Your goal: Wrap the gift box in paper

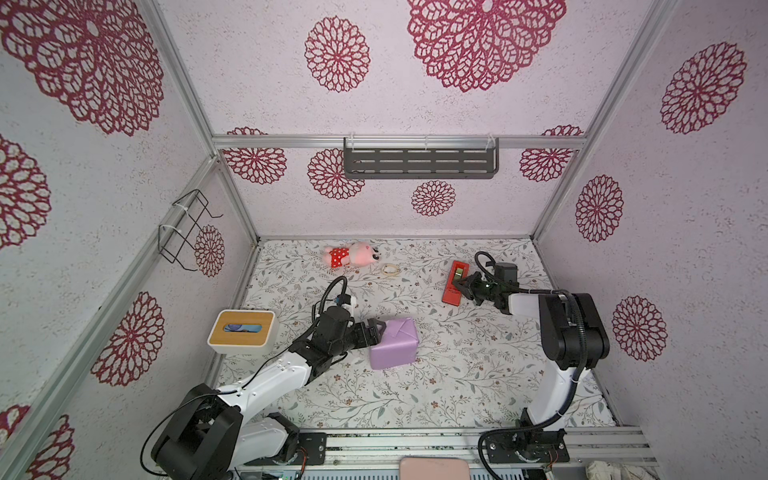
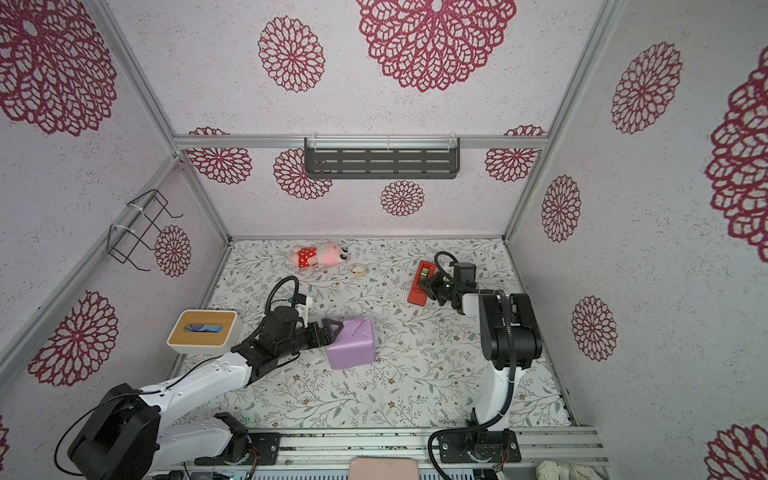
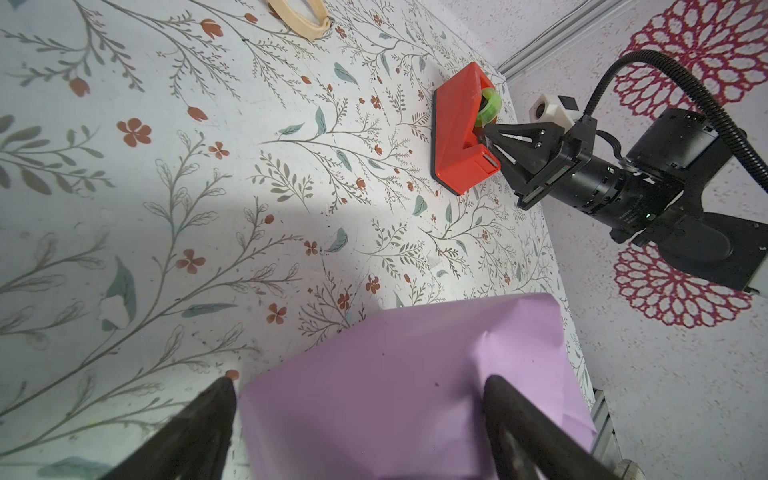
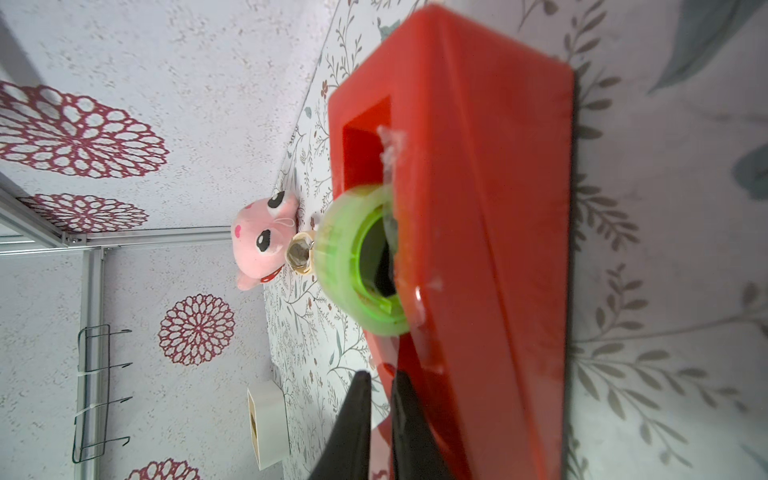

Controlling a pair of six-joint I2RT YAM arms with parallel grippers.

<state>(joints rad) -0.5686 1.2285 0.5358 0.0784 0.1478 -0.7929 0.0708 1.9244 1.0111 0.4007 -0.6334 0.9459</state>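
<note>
The gift box is hidden under the lilac paper (image 1: 392, 343) (image 2: 351, 343) (image 3: 415, 374), which covers it on every side I see, with folded flaps on top. The parcel stands mid-table. My left gripper (image 1: 380, 332) (image 2: 334, 332) (image 3: 360, 382) is open wide at the parcel's left top corner. One finger (image 3: 498, 395) lies on the paper and the other sits beside its edge. My right gripper (image 1: 457, 284) (image 2: 423, 284) (image 3: 488, 139) (image 4: 380, 374) is at the red tape dispenser (image 1: 453, 295) (image 4: 478, 208). Its jaws are closing on the clear tape strip below the green roll (image 4: 345, 257).
A white tissue box with a wooden top (image 1: 241, 330) stands left of the left arm. At the back lie a pink plush toy (image 1: 353, 254) and a beige ring (image 1: 390, 270). A pink pad (image 1: 434, 467) sits at the front rail. A wire rack (image 1: 187, 228) hangs on the left wall.
</note>
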